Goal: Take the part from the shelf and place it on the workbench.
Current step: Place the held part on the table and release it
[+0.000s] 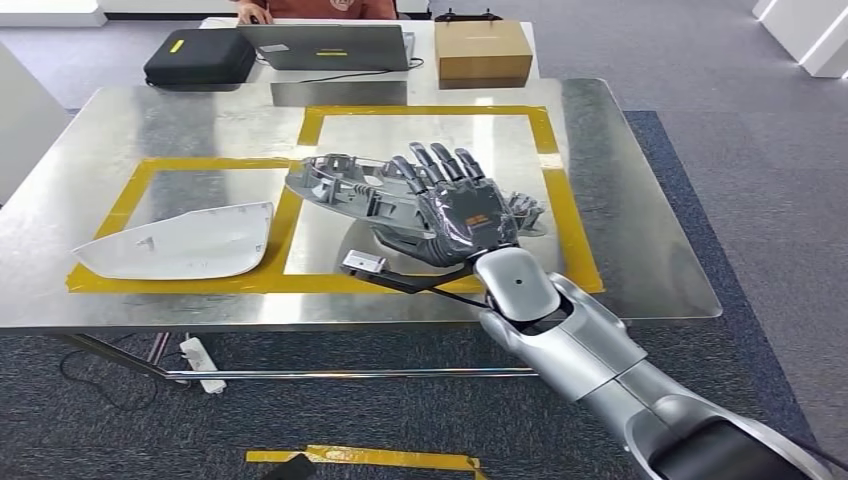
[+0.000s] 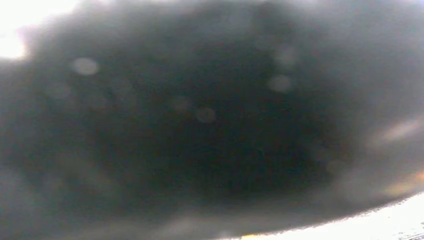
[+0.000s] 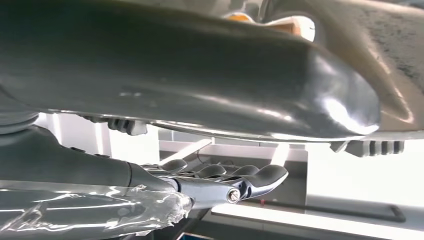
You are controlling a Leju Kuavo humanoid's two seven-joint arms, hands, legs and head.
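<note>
The right hand (image 1: 462, 205) held the grey part (image 1: 370, 195) from above, just above the shiny counter (image 1: 640, 250) inside the yellow tape (image 1: 575, 230), so the putting-down step looked near, and next it should lower it and let go.

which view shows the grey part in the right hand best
The head view: the whole grey part shows over the taped metal table, with the right hand lying on it. The right wrist view has just a close, glossy stretch of its underside. The left wrist view is a dark blur.
</note>
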